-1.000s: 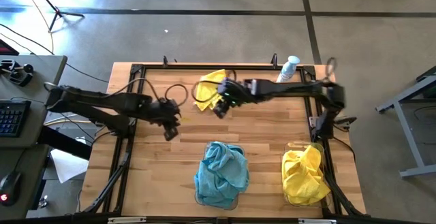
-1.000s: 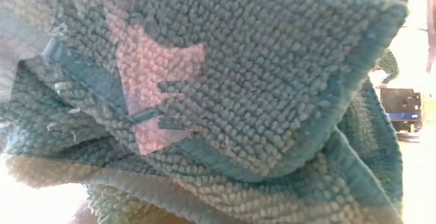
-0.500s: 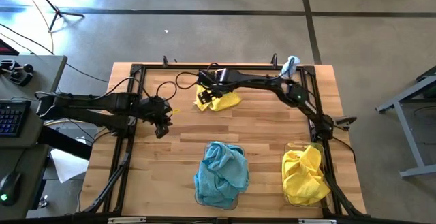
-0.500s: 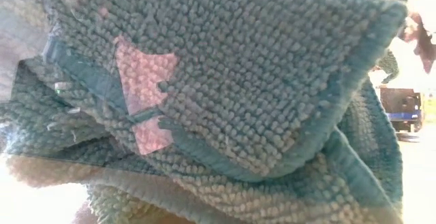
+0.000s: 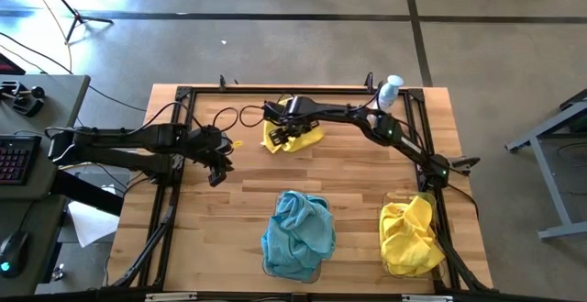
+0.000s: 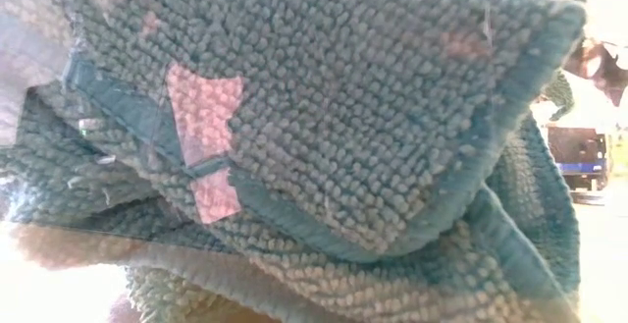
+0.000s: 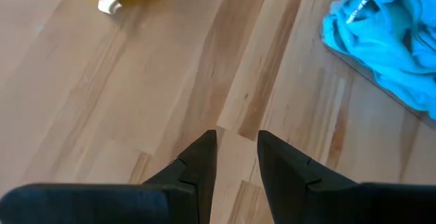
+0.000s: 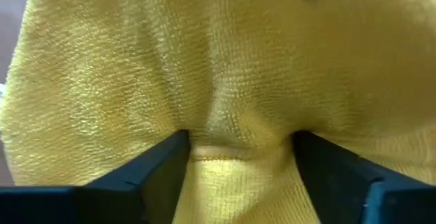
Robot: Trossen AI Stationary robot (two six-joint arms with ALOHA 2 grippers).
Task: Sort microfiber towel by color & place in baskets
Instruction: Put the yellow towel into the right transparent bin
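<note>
High view: right gripper (image 5: 292, 137) is set on a yellow towel (image 5: 303, 138) at the table's (image 5: 348, 187) far edge; left gripper (image 5: 218, 169) is held over bare wood. Teal towels (image 5: 298, 233) and yellow towels (image 5: 408, 238) are heaped in the near baskets (image 5: 438, 267).
Low view: filled by teal towel (image 6: 294, 146).
Left wrist view: fingers (image 7: 201, 163) are nearly together, empty.
Right wrist view: fingers (image 8: 163, 163) are spread, pressed into yellow cloth.

Low view blocked by teal towel (image 6: 324, 136); baskets' walls barely discernible under piles.

Bare table (image 5: 367, 183) between arms and baskets (image 5: 298, 267)
</note>
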